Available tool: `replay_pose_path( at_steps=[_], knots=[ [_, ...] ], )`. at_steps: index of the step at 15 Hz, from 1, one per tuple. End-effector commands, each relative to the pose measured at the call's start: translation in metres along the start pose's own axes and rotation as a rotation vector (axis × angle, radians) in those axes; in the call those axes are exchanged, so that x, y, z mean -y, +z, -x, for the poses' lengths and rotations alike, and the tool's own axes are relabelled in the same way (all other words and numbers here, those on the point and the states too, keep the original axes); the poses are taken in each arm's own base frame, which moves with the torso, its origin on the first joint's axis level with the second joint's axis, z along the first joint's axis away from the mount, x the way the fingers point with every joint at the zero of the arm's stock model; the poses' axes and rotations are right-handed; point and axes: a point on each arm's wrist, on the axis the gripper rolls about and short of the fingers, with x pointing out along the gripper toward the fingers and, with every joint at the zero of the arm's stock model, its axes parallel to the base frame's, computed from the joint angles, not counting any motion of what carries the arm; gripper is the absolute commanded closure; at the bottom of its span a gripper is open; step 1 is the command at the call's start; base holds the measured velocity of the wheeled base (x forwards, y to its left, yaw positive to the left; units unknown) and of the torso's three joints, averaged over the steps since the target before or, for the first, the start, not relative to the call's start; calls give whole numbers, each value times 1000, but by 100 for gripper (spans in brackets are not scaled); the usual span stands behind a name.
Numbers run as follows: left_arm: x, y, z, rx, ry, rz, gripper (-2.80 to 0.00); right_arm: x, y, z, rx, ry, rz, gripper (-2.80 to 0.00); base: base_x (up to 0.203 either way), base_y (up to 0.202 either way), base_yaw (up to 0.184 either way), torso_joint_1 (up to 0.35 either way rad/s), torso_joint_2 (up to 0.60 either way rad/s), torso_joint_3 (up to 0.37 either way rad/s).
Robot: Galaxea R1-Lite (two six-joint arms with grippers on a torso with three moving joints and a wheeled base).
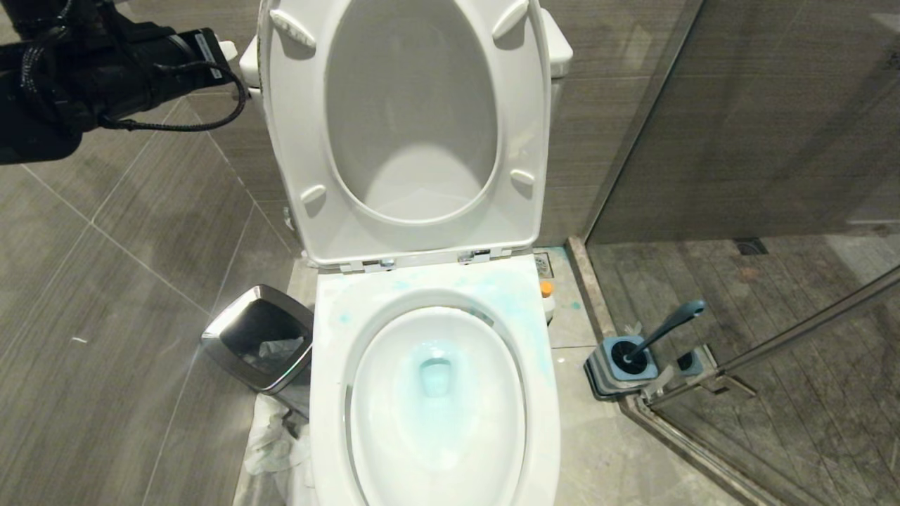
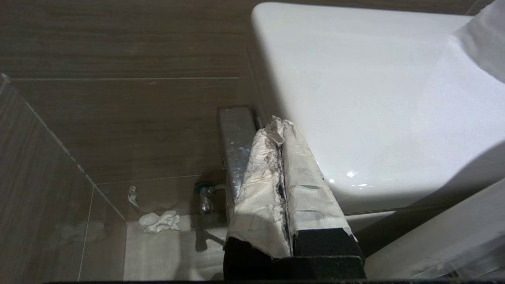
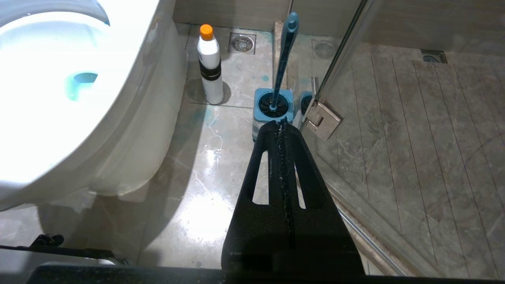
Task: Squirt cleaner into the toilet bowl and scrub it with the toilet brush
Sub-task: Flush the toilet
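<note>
**Q:** What's the head cam giving you?

**Me:** I'm looking straight down at the toilet bowl (image 1: 436, 393), seat and lid (image 1: 408, 126) both flipped up against the tank. The water in the bowl is tinted blue, and there's blue smeared on the rim at the far side. The left arm (image 1: 105, 70) sits up in the far left corner beside the tank; I can just see its fingertips from here. On the floor to the left of the bowl is a small silver-rimmed waste bin (image 1: 260, 337) with crumpled paper near it. On the right, the cleaner (image 1: 546, 299) pokes out from behind the rim, orange cap showing. Further right, the toilet brush (image 1: 661, 334) stands tilted in its square holder (image 1: 619, 369), right at the corner of the glass shower door (image 1: 773, 140).

**Q:** And the left wrist cam?

**Me:** The left gripper (image 2: 281, 130) is pressed together, nothing pinched, its fingers wrapped in scuffed white tape. It's up next to the side of the white tank (image 2: 375, 98), with the wall tiles behind. Down on the floor I can see a water valve (image 2: 205, 197) and a crumpled tissue (image 2: 159, 221).

**Q:** Right wrist?

**Me:** The right gripper (image 3: 281, 126) is also closed tight and empty, pointing down at the floor. Just past its tips is the brush in its holder, handle leaning away. The cleaner stands upright on the floor between the holder and the bowl, near a floor drain (image 3: 242, 42).
</note>
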Motion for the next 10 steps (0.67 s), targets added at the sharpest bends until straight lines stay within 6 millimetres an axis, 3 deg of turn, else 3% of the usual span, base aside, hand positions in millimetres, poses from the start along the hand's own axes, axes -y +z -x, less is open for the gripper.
replay_pose_path(
  at_steps=[1,10],
  knots=[
    [-2,-9,-6,-17,5,4,0,0,0,0,-1,1,0,0,0,0,0,0,0,0],
    [-15,-44,-24,-94,70,-8,0,0,0,0,-1,1,1,0,0,0,0,0,0,0]
  ],
)
